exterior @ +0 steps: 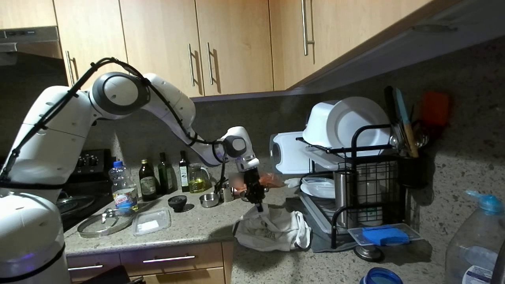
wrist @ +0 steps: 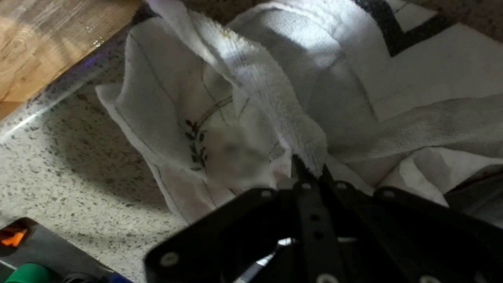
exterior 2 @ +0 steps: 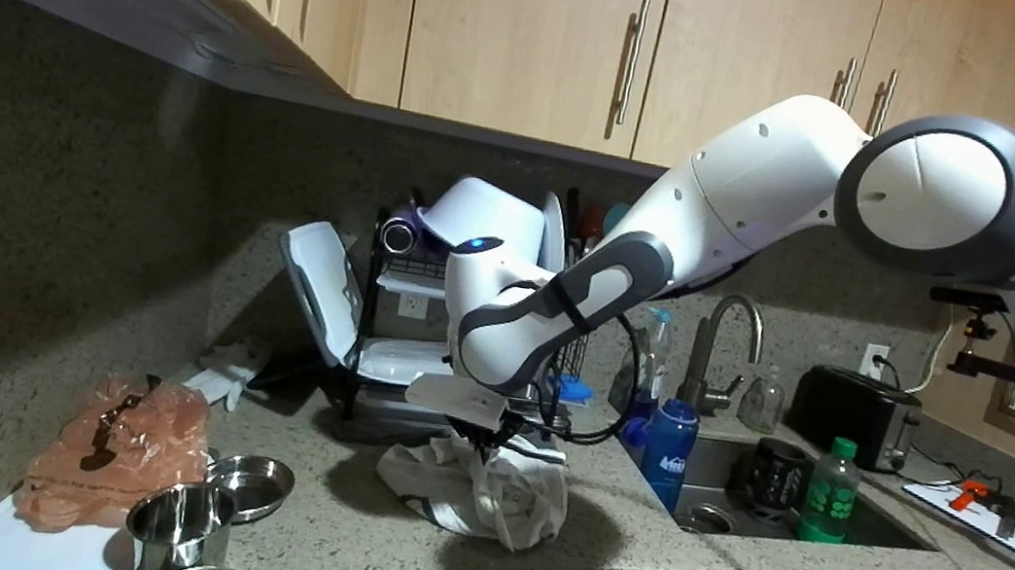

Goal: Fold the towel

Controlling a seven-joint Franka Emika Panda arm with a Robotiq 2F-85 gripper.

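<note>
The white towel [exterior: 272, 232] lay rumpled on the bench [exterior: 189, 225] near its edge, just beside the dish rack [exterior: 354, 157]. Over the towel, the tool [wrist: 310, 167] pointed down and pinched a raised ridge of the cloth; a small black bowl [exterior: 177, 203] stood well apart on the same bench.

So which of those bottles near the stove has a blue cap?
The clear bottle in an exterior view, the one closest to the stove. Only its cap is blue; the dark bottles beyond it are capped in yellowish or dark colours.
</note>
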